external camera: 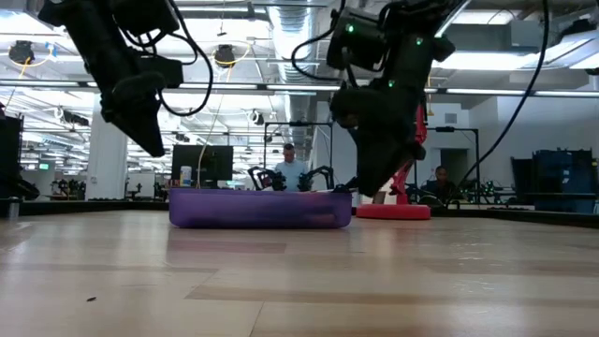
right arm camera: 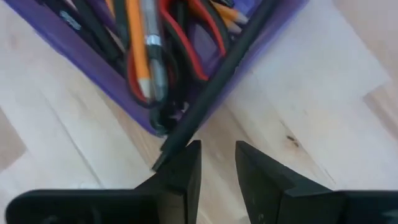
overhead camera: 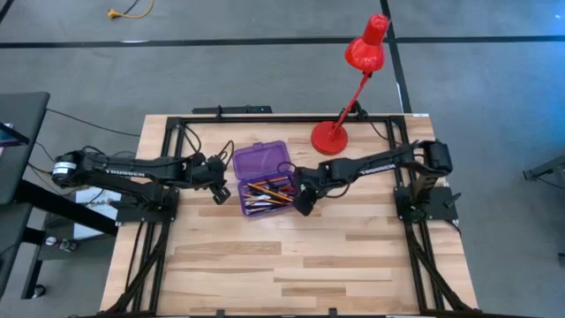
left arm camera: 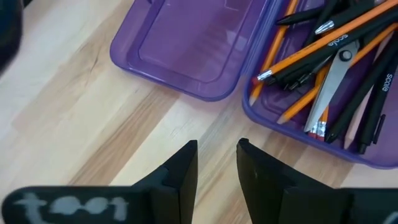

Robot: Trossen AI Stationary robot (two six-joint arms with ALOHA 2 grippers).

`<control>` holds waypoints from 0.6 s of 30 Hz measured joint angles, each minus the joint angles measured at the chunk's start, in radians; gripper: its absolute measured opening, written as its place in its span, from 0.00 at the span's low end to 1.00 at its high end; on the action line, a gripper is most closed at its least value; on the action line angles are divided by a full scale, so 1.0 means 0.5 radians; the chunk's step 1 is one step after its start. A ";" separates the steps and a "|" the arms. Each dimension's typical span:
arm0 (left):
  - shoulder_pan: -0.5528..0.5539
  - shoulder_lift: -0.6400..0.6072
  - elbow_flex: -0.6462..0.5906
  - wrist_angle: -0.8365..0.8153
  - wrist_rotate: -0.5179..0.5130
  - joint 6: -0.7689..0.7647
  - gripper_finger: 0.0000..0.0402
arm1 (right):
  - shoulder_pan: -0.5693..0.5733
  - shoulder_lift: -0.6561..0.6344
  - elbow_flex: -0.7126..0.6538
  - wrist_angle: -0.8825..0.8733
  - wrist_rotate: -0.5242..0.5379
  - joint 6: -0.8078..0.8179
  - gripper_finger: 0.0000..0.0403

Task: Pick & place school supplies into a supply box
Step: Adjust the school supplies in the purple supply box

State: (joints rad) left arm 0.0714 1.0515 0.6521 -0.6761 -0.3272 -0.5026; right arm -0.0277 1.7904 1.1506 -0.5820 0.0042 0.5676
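The purple supply box [overhead camera: 262, 177] lies open on the wooden table, its lid [left arm camera: 186, 50] flat on the far side. Its tray [left arm camera: 292, 127] holds orange pencils [left arm camera: 323, 43], black pens [left arm camera: 367, 112] and red-handled scissors [right arm camera: 186, 56]. One black pen [right arm camera: 211, 93] leans out over the tray's rim. My left gripper [left arm camera: 217, 162] hovers over bare wood just left of the box, fingers slightly apart and empty. My right gripper [right arm camera: 217, 162] points down at the tray's right end, with wood showing between its fingers. My right gripper has the leaning black pen's outer end [right arm camera: 163, 152] right beside the outer side of one finger [right arm camera: 186, 165]; I cannot tell whether they touch. The pen is not between the fingers. It rests slanted on the tray's rim.
A red desk lamp [overhead camera: 340, 132] stands on the table behind the right arm, its head reaching past the far edge. Bare wood [overhead camera: 282, 265] stretches from the box to the near edge. In the low view, people show in the room beyond the table.
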 joint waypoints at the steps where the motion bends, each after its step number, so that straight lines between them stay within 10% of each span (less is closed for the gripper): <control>1: 0.000 0.000 0.000 0.005 -0.001 0.000 0.25 | 0.005 -0.015 0.000 -0.003 0.010 0.002 0.23; 18: 0.000 0.018 0.000 0.079 -0.002 0.017 0.25 | -0.027 -0.043 0.065 0.071 0.040 -0.031 0.23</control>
State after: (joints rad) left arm 0.0715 1.0603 0.6521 -0.6365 -0.3283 -0.4942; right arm -0.0410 1.7691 1.1831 -0.5463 0.0243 0.5522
